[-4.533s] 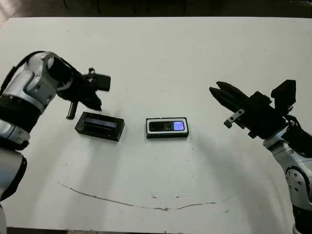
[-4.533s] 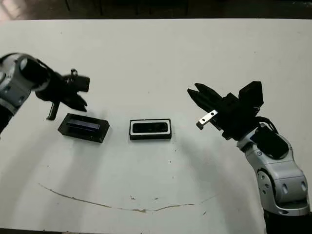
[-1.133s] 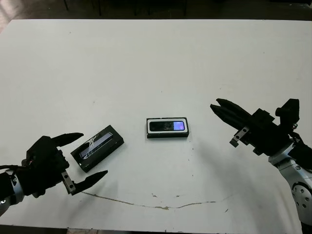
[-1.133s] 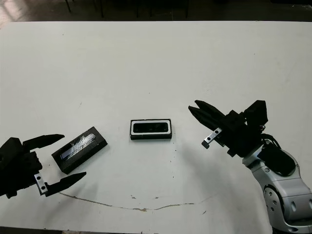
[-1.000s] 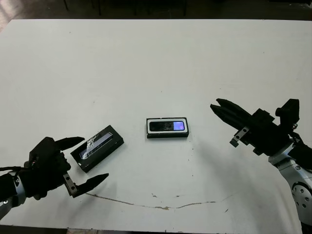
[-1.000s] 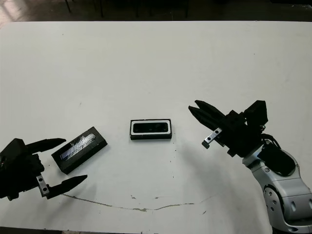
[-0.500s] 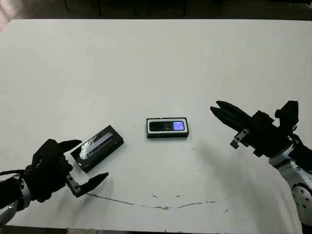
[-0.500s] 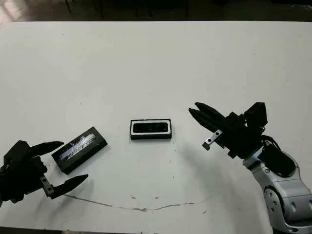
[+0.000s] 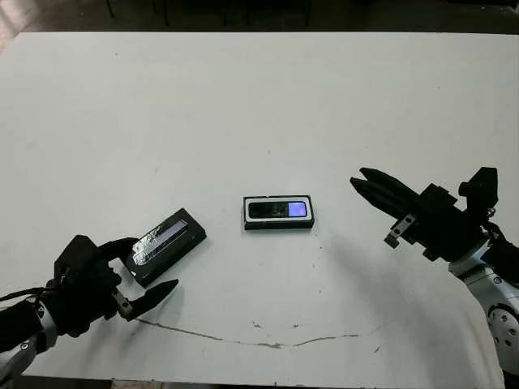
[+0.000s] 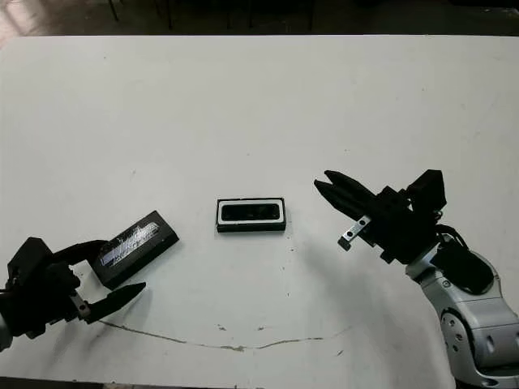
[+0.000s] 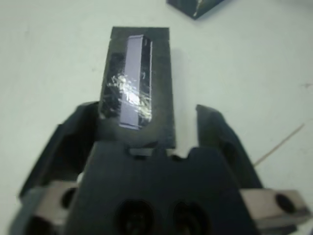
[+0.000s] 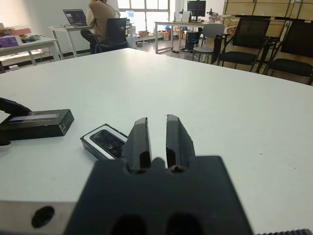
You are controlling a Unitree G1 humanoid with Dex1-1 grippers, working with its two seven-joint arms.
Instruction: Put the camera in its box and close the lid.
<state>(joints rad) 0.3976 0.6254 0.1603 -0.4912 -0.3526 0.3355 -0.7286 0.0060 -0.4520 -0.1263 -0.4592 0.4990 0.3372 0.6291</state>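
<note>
The camera (image 9: 276,210), a slim black bar with a bluish patch on its screen, lies inside the white-lined box (image 9: 278,226) at the table's middle. The lid (image 9: 165,245), black with a shiny strip, lies askew on the table to the box's left, nearer the front. My left gripper (image 9: 142,267) is open, its fingers straddling the lid's near end (image 11: 137,88) without closing on it. My right gripper (image 9: 358,179) hovers to the right of the box, shut and holding nothing; its wrist view shows the box (image 12: 105,140) beyond its fingertips.
A thin brown line (image 9: 243,339) runs across the white table near the front edge. In the right wrist view, a person (image 12: 100,19) sits at a desk far beyond the table, with chairs (image 12: 244,46) to the side.
My left gripper has slid forward, so the lid's near end now lies between its fingers, which have narrowed a little. Since the oldest frames the lid has moved frontward and turned. My right arm is still.
</note>
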